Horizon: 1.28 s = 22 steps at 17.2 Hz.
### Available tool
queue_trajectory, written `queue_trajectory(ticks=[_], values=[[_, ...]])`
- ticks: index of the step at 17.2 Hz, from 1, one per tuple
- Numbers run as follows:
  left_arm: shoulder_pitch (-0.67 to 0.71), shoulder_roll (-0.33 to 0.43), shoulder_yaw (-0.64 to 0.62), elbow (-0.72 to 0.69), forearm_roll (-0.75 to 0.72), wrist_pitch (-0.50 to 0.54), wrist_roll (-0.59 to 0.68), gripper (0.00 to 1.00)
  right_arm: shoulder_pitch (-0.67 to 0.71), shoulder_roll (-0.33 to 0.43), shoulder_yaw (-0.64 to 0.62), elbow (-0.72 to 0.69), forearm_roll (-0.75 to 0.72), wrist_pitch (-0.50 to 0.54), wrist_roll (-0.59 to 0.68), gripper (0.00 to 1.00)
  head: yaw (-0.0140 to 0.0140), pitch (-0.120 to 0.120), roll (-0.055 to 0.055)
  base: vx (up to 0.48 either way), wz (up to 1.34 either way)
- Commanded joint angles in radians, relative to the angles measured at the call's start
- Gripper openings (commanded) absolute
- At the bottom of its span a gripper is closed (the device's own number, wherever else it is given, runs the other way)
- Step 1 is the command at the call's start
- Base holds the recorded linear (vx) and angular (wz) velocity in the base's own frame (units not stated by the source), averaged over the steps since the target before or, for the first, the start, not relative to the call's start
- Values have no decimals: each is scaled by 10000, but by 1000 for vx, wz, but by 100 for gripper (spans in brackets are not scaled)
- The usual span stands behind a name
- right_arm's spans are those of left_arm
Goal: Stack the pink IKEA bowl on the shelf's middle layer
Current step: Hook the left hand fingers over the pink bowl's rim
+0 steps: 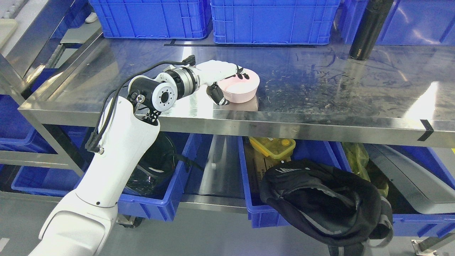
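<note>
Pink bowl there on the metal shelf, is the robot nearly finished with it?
The pink bowl already sits on the steel shelf, near its front edge. The left hand is open around it right now, fingers over the rim and thumb against the outer wall. Only one bowl shows, so nothing looks stacked yet; pulling back also remains. The right arm is out of view.

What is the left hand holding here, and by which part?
Nothing: the left hand is open around the pink bowl at its left rim, fingers over the edge, thumb outside.

free: steel shelf [320, 81] right of pink bowl [241, 87] | blocked: blue crates [273, 21] behind, black bottle [369, 28] far right
</note>
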Motion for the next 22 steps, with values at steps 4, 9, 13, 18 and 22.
queue_trajectory(ticks=[4,9,13,18,22], values=[[-52,-108,60,759,-184,-62,-27,64,230,-175,0,-175,1,6,0,100,0,0,0,0,0],[-205,-200,-16,1234,-214,-353,-27,58,230,-175,0,-175,1,6,0,100,0,0,0,0,0],[-221,-338,-124,1526,-230,-537,-58,54,230,-175,0,-175,1,6,0,100,0,0,0,0,0],[-267,-629,-139,2001,-306,-614,-58,49,230,-175,0,-175,1,6,0,100,0,0,0,0,0],[-359,-768,-124,2155,-429,-1166,-104,27,230,-175,0,-175,1,6,0,100,0,0,0,0,0]])
